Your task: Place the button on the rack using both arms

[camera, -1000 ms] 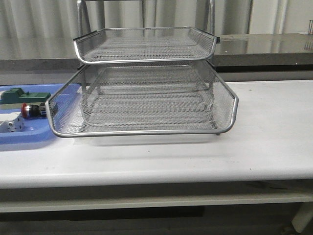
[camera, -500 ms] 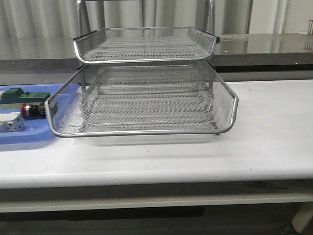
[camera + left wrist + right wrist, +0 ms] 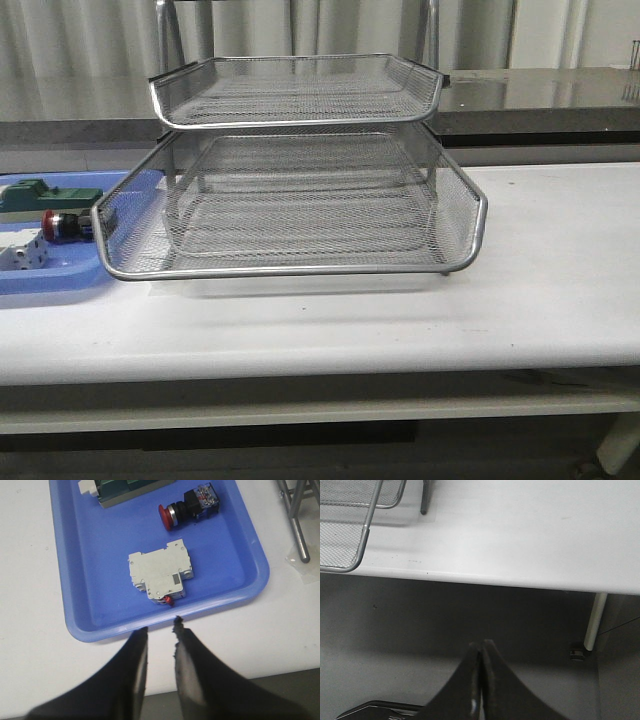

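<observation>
The button [image 3: 189, 509] lies on its side in the blue tray [image 3: 250, 587], red cap pointing toward the tray's middle, with a white block [image 3: 159, 574] between it and the left gripper [image 3: 160, 632]. That gripper hangs above the tray's near rim, its fingers a narrow gap apart and holding nothing. The right gripper [image 3: 481, 652] is off the table edge, over the floor, its fingers pressed together and empty. In the front view the button [image 3: 62, 225] sits just beside the left corner of the rack [image 3: 300, 265], whose lower shelf is pulled forward and bare. Risks as judged from this position: the gap between the left fingers looks too small for the button's body, so a descent without widening could knock the part away or tip it. The white block stands in the direct line of approach and could be struck or dragged along. The button's round cap and collar may let it roll or slip if gripped there rather than on the square body. The rack's wire rim overhangs the tray edge close to the button, so a careless lift could catch the rim and shift the rack. A green part [image 3: 132, 487] lies near the button and could be disturbed.
</observation>
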`<state>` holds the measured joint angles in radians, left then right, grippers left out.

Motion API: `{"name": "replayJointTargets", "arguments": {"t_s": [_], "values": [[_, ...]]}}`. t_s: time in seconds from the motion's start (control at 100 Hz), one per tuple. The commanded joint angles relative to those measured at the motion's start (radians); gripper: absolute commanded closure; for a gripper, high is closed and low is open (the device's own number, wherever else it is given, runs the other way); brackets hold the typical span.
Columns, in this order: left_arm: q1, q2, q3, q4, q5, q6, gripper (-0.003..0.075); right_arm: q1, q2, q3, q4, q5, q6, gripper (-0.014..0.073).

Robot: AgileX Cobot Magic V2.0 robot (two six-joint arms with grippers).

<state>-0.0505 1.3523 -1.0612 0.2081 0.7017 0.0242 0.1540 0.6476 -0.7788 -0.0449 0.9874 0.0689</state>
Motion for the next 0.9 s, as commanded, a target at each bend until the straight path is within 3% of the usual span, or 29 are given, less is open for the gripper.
{"name": "replayJointTargets", "arguments": {"t_s": [0.0,0.09,0.32,0.42,0.63,0.89], "values": [[-0.008,-0.024,-0.036,0.010,-0.055,0.010,0.0299,0.001,-0.002,-0.036,-0.014,-0.057,-0.003,0.0661],[-0.008,-0.024,-0.036,0.010,-0.066,0.010,0.0209,0.001,-0.002,-0.036,-0.014,-0.057,-0.003,0.0661],[-0.008,-0.024,-0.036,-0.047,-0.091,0.015,0.0209,0.001,-0.002,-0.036,-0.014,-0.057,-0.003,0.0661],[-0.008,-0.002,-0.069,-0.046,-0.066,0.089,0.0209,0.001,-0.002,-0.036,-0.014,-0.057,-0.003,0.0661],[-0.008,0.166,-0.286,-0.054,0.069,0.219,0.0208,0.001,-0.002,-0.036,-0.014,-0.057,-0.003,0.0661],[-0.008,0.435,-0.664,-0.105,0.242,0.387,0.0208,0.001,-0.002,-0.036,-0.014,-0.057,-0.003,0.0661]]}}
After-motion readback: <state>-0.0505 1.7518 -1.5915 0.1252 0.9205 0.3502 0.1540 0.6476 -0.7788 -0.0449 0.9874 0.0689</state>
